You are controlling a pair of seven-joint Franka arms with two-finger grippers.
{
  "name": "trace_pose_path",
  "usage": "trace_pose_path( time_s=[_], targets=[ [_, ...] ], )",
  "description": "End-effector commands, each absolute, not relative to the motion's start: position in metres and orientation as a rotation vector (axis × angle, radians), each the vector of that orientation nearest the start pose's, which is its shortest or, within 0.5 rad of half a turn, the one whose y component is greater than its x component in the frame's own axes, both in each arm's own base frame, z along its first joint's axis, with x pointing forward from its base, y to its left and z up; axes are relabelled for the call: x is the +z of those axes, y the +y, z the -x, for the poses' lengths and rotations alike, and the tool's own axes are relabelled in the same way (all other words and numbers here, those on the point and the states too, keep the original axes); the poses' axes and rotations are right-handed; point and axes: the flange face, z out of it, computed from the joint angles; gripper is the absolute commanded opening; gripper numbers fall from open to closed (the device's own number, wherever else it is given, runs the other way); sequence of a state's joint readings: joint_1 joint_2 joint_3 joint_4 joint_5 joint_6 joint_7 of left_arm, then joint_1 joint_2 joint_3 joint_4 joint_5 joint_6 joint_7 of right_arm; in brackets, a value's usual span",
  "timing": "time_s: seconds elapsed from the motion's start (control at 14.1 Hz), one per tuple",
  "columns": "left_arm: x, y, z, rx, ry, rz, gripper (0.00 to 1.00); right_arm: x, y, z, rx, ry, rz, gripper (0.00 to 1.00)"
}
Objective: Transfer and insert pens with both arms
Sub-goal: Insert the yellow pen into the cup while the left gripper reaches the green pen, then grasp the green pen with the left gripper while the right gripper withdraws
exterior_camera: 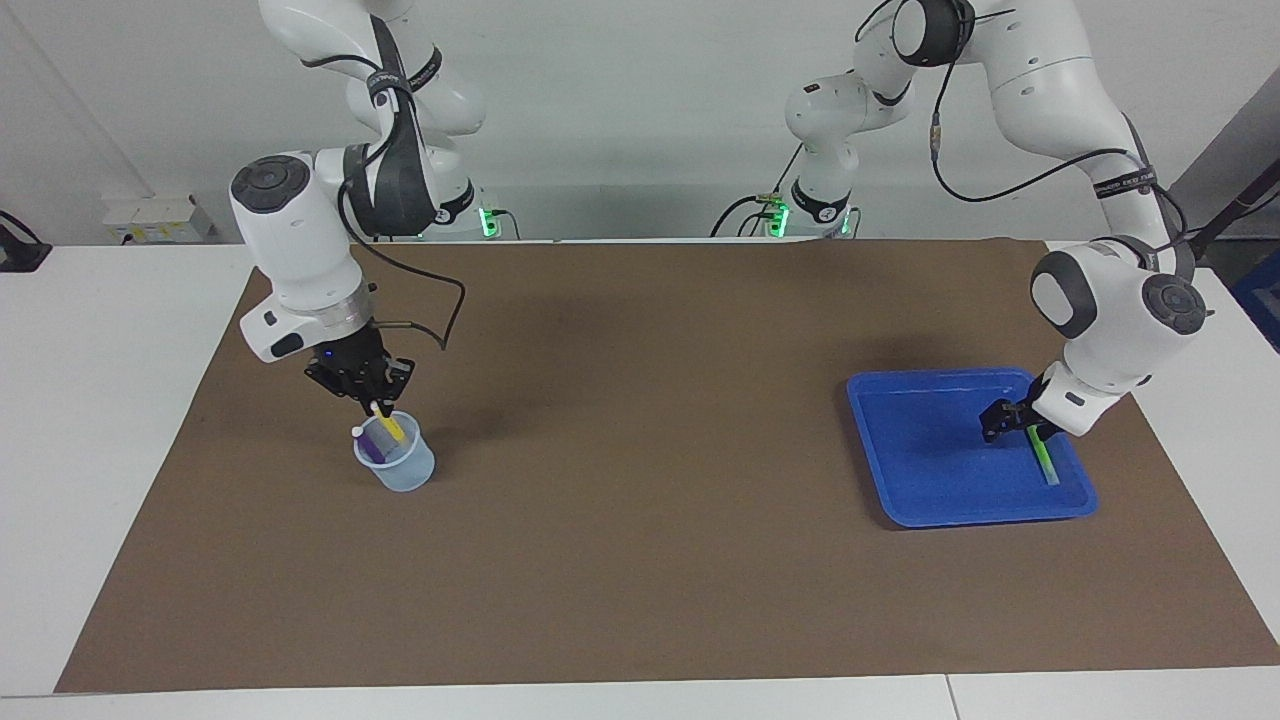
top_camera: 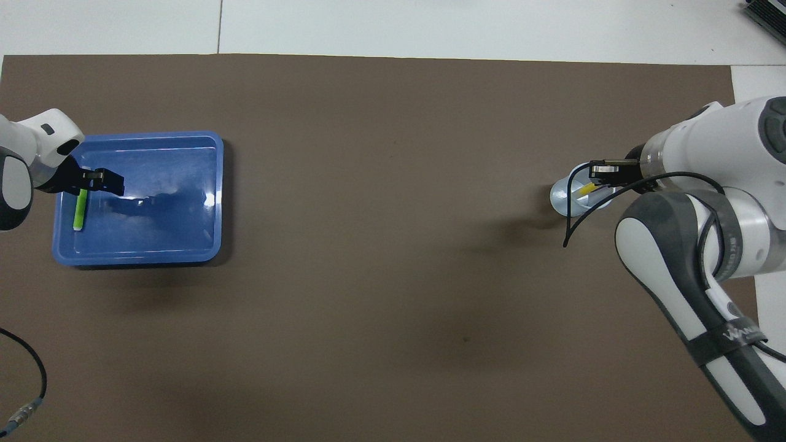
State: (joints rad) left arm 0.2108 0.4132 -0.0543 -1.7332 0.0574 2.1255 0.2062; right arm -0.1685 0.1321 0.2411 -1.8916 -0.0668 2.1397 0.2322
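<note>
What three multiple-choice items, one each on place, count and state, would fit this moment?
1. Where is the purple pen?
A. in the cup
B. in the tray
C. in the left hand

2. How many pens lie in the tray?
A. none
B. one
C. two

3. How is the green pen placed?
A. lying flat
B. standing upright
C. lifted clear

Key:
1 A: it leans inside the cup beside the yellow pen, under the right hand.
2 B: only the green pen is there.
3 A: it rests on the tray floor, with the left hand low over one end.
</note>
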Motion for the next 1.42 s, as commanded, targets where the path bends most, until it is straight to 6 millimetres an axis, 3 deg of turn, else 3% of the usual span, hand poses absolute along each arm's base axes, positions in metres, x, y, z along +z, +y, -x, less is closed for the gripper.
trace_pose_path(
  time_s=[0.0, 0.43, 0.71, 0.92, 1.21, 1.35],
  targets=[
    [0.341, 0.115, -0.660, 0.008, 0.175, 3.091, 0.90, 0.447, 0.034, -0.602, -0.219, 0.263, 3.148, 0.75],
    [0.333, 0.126, -0.657, -0.022, 0.187, 3.088, 0.88, 0.463, 0.045, -0.598, -0.194, 0.312, 3.146, 0.87],
    [0.325, 0.131, -0.653, -0.012, 0.178, 3.090, 0.87, 0.501, 0.078, -0.593, -0.167, 0.324, 3.104, 0.96],
    [0.323, 0.132, -0.652, -0.012, 0.174, 3.090, 0.86, 0.515, 0.102, -0.585, -0.097, 0.340, 2.989, 0.98],
    [0.320, 0.143, -0.647, 0.007, 0.179, 3.081, 0.86, 0.525, 0.153, -0.571, -0.082, 0.281, 2.927, 0.98],
    [0.318, 0.143, -0.646, 0.013, 0.177, 3.082, 0.86, 0.525, 0.156, -0.569, -0.072, 0.301, 2.926, 0.99]
  ],
)
